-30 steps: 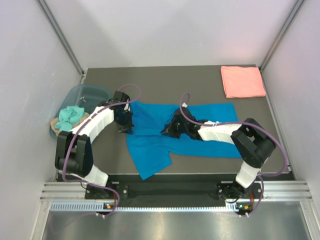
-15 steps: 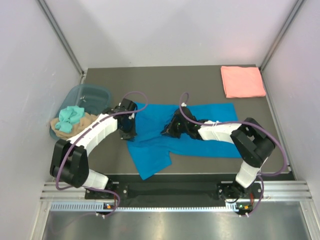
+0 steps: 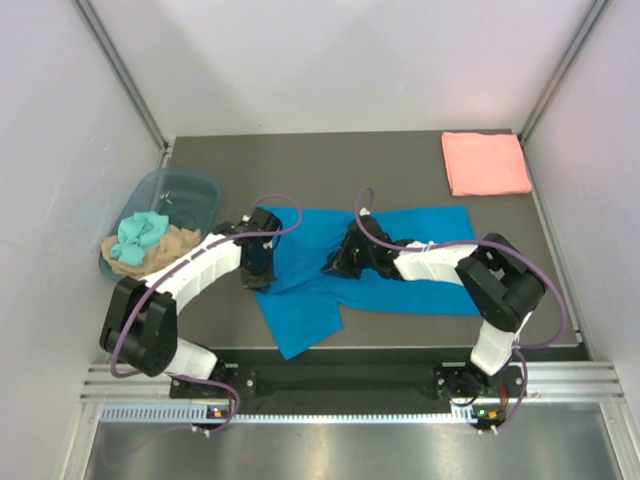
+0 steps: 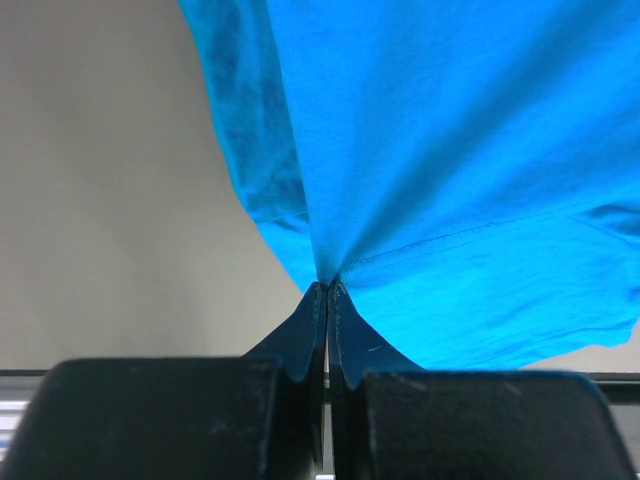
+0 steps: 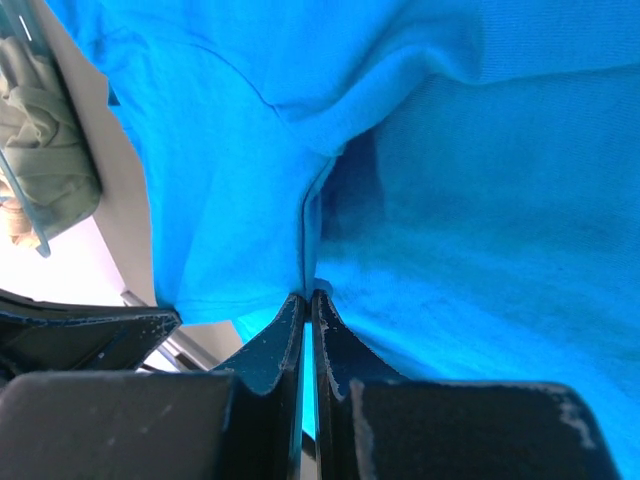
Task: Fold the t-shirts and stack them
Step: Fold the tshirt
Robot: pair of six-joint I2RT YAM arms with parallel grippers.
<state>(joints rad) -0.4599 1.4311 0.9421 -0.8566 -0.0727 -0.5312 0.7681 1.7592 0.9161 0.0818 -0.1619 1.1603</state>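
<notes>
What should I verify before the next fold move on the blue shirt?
1. Grip of left gripper on blue t-shirt: ok, jaws shut on a pinch of cloth by a hem.
2. Grip of right gripper on the same shirt: ok, shut on a bunched fold.
3. Shirt lying flat: not ok, creased between the grippers, one flap trailing toward the near edge.
4. Stack spot, pink t-shirt: ok, folded at the far right corner, apart from both arms.
5. Left arm clear of tub: cannot tell, they sit close.

Bright even light, soft shadows; wrist cams fairly sharp up close (top ok).
</notes>
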